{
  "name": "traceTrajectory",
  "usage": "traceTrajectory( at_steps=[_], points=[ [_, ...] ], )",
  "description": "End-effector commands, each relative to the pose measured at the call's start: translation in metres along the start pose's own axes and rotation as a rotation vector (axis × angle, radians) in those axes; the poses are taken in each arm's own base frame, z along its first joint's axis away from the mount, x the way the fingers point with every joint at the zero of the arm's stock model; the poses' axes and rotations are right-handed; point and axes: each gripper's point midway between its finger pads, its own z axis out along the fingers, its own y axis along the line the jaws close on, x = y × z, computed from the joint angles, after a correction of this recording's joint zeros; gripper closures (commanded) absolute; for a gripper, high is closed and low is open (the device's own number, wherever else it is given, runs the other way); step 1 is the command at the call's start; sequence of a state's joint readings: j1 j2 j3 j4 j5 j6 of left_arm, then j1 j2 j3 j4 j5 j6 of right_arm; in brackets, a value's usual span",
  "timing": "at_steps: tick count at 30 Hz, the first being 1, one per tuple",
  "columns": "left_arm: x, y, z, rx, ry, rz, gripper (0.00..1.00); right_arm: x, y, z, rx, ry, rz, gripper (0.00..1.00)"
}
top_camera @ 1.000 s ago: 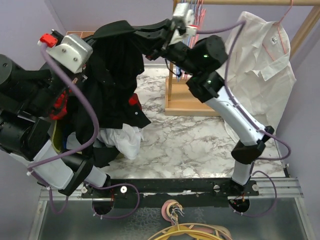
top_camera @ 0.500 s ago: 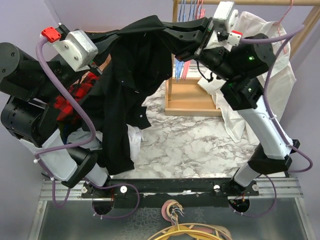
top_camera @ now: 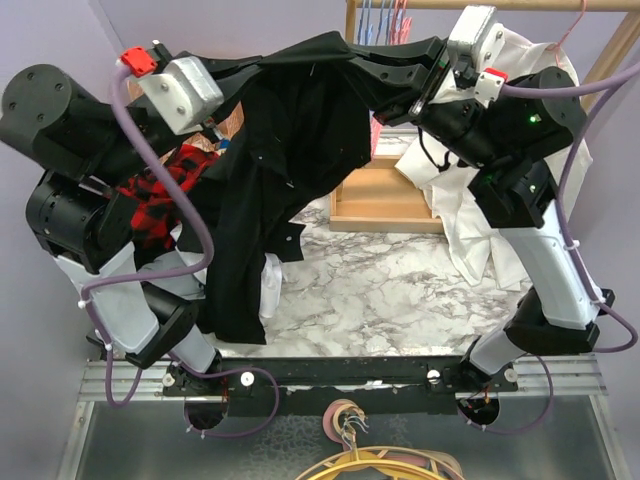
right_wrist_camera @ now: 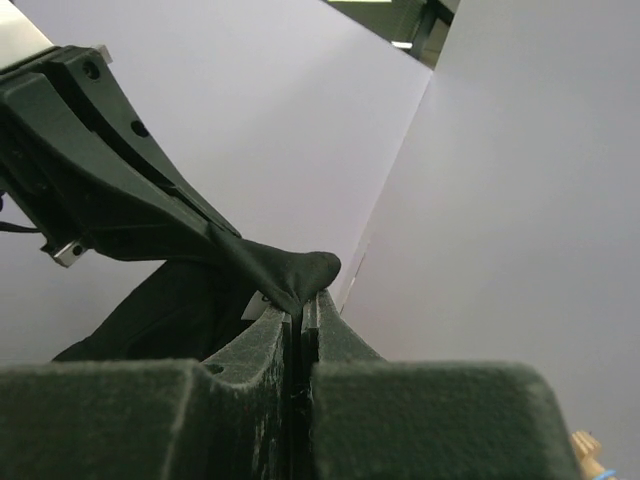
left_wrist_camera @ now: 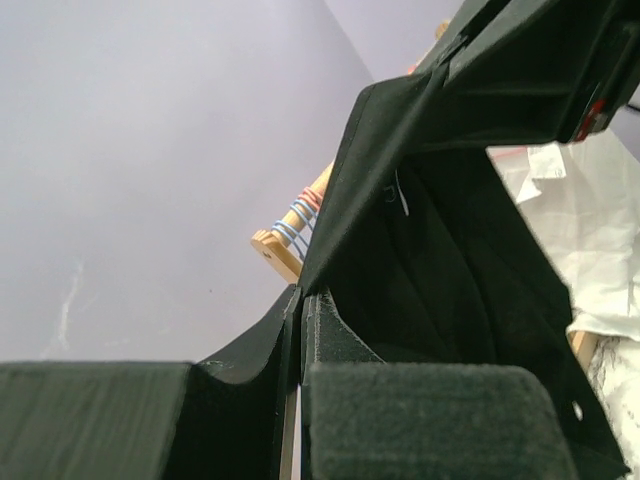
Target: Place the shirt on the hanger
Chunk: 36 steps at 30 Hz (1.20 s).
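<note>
Overhead, shirt [top_camera: 290,130] spans left hand [left_wrist_camera: 300,310] to right hand [right_wrist_camera: 300,318], both clenched on it, parallel to the table's [top_camera: 380,280] far edge; hanger [top_camera: 402,20] hangs beyond, nearer the right.

- Walls [top_camera: 230,25]: plain lavender, matte finish. Two wall faces meet at a corner [right_wrist_camera: 400,150] in the right wrist view.
- Table [top_camera: 400,290]: white marble pattern with grey veining.
- Wooden rack [top_camera: 350,18] at the table's far side: flat base [top_camera: 385,205] resting on the table, horizontal top rail [top_camera: 540,5], slanted brace [top_camera: 612,48] at the right.
- Aluminium profile [top_camera: 560,372] along the table's near edge, with a grey metal sheet [top_camera: 200,450] below it.
- Lighting: even, diffuse.
</note>
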State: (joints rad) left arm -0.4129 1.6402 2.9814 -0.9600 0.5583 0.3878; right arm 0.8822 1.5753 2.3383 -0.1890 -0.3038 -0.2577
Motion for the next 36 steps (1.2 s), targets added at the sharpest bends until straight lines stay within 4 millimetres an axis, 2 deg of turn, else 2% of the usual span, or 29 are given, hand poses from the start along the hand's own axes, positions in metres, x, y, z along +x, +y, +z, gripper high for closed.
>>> traceTrajectory(
  at_steps=[1, 3, 5, 8, 10, 11, 14, 16, 17, 18, 19, 20, 21, 23, 25, 27, 29, 32, 36],
  points=[
    [0.071, 0.044, -0.023, -0.227, 0.328, 0.091, 1.0, -0.216, -0.058, -0.11, 0.26, -0.405, -0.116, 0.99],
    [0.099, 0.047, -0.023, -0.241, 0.425, 0.09, 1.0, -0.209, -0.059, -0.116, 0.276, -0.357, -0.079, 0.99],
    [0.129, 0.041, -0.023, -0.211, 0.515, 0.076, 1.0, -0.182, -0.066, -0.119, 0.338, -0.265, -0.034, 0.99],
    [0.182, 0.018, -0.029, -0.122, 0.67, 0.039, 1.0, -0.073, -0.063, -0.113, 0.416, -0.031, 0.036, 0.99],
    [0.217, 0.001, -0.038, -0.066, 0.775, 0.022, 1.0, 0.002, -0.045, -0.114, 0.405, 0.11, 0.071, 0.99],
    [0.233, -0.004, -0.044, -0.057, 0.824, 0.019, 1.0, 0.041, -0.03, -0.115, 0.371, 0.181, 0.094, 0.99],
    [0.263, 0.005, -0.07, -0.142, 0.949, 0.049, 1.0, 0.14, 0.013, -0.123, 0.299, 0.352, 0.233, 0.99],
    [0.267, 0.026, -0.092, -0.262, 1.012, 0.095, 1.0, 0.191, 0.045, -0.127, 0.23, 0.439, 0.339, 0.99],
    [0.265, 0.035, -0.102, -0.318, 1.034, 0.115, 1.0, 0.209, 0.064, -0.127, 0.176, 0.46, 0.398, 0.96],
    [0.261, 0.045, -0.113, -0.373, 1.048, 0.132, 1.0, 0.22, 0.082, -0.127, 0.106, 0.459, 0.44, 0.86],
    [0.256, 0.054, -0.122, -0.421, 1.057, 0.145, 1.0, 0.227, 0.1, -0.126, 0.027, 0.449, 0.479, 0.62],
    [0.249, 0.062, -0.131, -0.47, 1.064, 0.157, 1.0, 0.226, 0.116, -0.124, -0.052, 0.423, 0.507, 0.19],
    [0.243, 0.068, -0.14, -0.512, 1.071, 0.171, 1.0, 0.227, 0.128, -0.125, -0.116, 0.399, 0.523, 0.02],
    [0.234, 0.076, -0.158, -0.573, 1.099, 0.21, 1.0, 0.222, 0.141, -0.127, -0.192, 0.34, 0.511, 0.01],
    [0.227, 0.08, -0.173, -0.612, 1.132, 0.251, 1.0, 0.218, 0.137, -0.133, -0.164, 0.267, 0.458, 0.01],
    [0.223, 0.078, -0.183, -0.616, 1.154, 0.277, 1.0, 0.224, 0.137, -0.148, -0.136, 0.228, 0.409, 0.01],
    [0.215, 0.074, -0.187, -0.606, 1.147, 0.282, 1.0, 0.24, 0.137, -0.16, -0.126, 0.248, 0.398, 0.01],
    [0.205, 0.07, -0.191, -0.598, 1.13, 0.282, 1.0, 0.274, 0.126, -0.175, -0.035, 0.294, 0.378, 0.0],
    [0.187, 0.066, -0.189, -0.586, 1.081, 0.286, 1.0, 0.317, 0.086, -0.198, 0.135, 0.33, 0.442, 0.04]
  ],
)
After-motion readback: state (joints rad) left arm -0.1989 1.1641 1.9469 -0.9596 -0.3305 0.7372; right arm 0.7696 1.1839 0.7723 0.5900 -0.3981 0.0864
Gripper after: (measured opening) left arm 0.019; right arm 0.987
